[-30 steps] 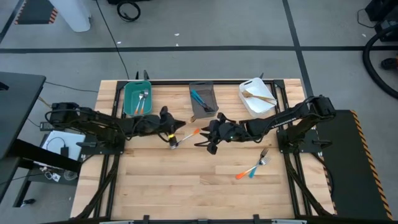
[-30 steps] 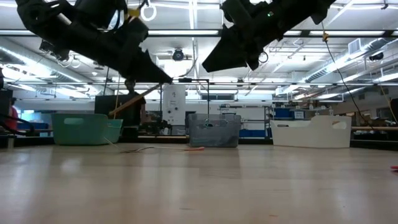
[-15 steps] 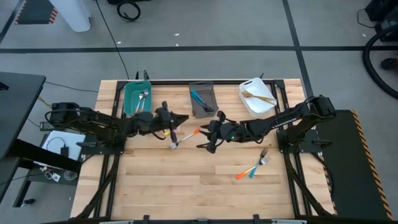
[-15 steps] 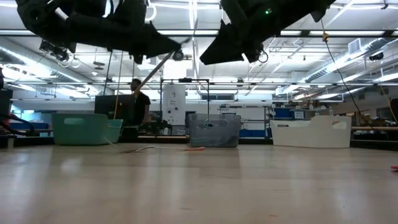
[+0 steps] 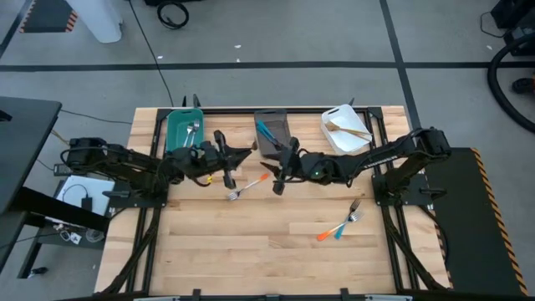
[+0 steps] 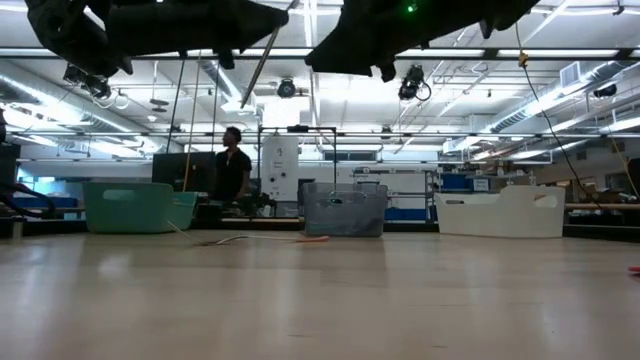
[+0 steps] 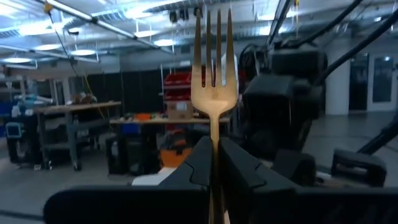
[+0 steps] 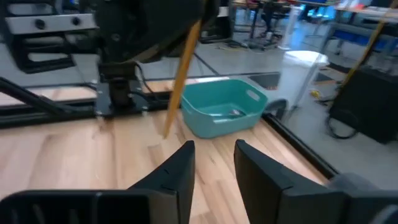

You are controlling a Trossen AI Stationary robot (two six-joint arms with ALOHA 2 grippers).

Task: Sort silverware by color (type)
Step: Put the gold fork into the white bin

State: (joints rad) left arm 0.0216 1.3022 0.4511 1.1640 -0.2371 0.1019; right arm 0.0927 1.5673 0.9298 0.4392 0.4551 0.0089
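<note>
My left gripper [image 7: 214, 144] is shut on a golden-tan fork [image 7: 213, 81], high over the table's middle left [image 5: 227, 161]. My right gripper [image 8: 214, 155] faces it from the right [image 5: 280, 171], open, with nothing between its fingers. An orange-handled fork [image 5: 251, 182] lies flat on the wood below and between them. An orange fork and a blue fork [image 5: 338, 226] lie crossed toward the near right. Other silverware lies in the teal bin [image 5: 184, 132], the grey bin [image 5: 273, 134] and the white bin [image 5: 345, 130]. My left gripper pinches the golden fork's neck [image 7: 214, 134], just below the tines, between its two fingers. The fingers come from the table's left, slanting a little upward. The tines stand up past the fingertips and the handle [image 8: 179, 84] slants down below the gripper. The fork is clear of the table.
The three bins stand in a row along the far edge. Bare wood [image 5: 251, 251] stretches across the near half of the table. A person [image 6: 232, 165] stands in the room beyond the far edge.
Both grippers have risen and tipped upward. My left gripper has swung the golden fork from a shallow upward slant to a steeper one, tines up. The forks on the table have stayed where they were.
</note>
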